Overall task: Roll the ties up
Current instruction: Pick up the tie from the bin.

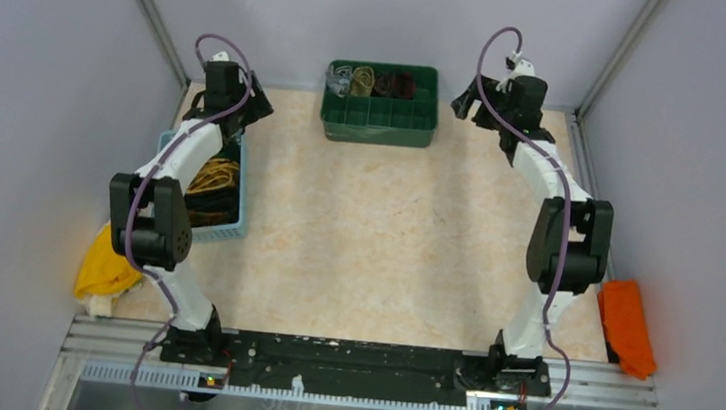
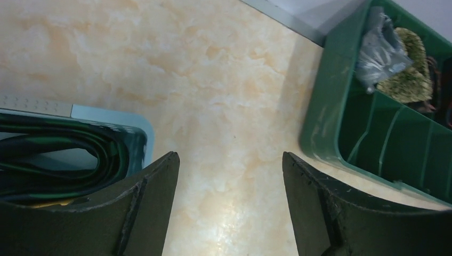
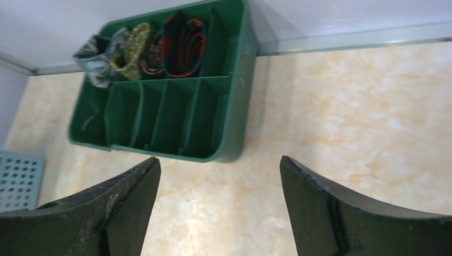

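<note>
You had the top camera fixed high behind the arm bases (image 1: 191,334), looking down over the beige marbled tabletop (image 1: 365,245). Your wrist cameras sat low and close, each looking past its own hardware, the left gripper (image 2: 229,154) and the right gripper (image 3: 218,158), toward the back wall (image 3: 346,16). All three views shared the green divided plastic bin (image 1: 378,134) and the pale blue perforated basket (image 2: 112,116).
</note>
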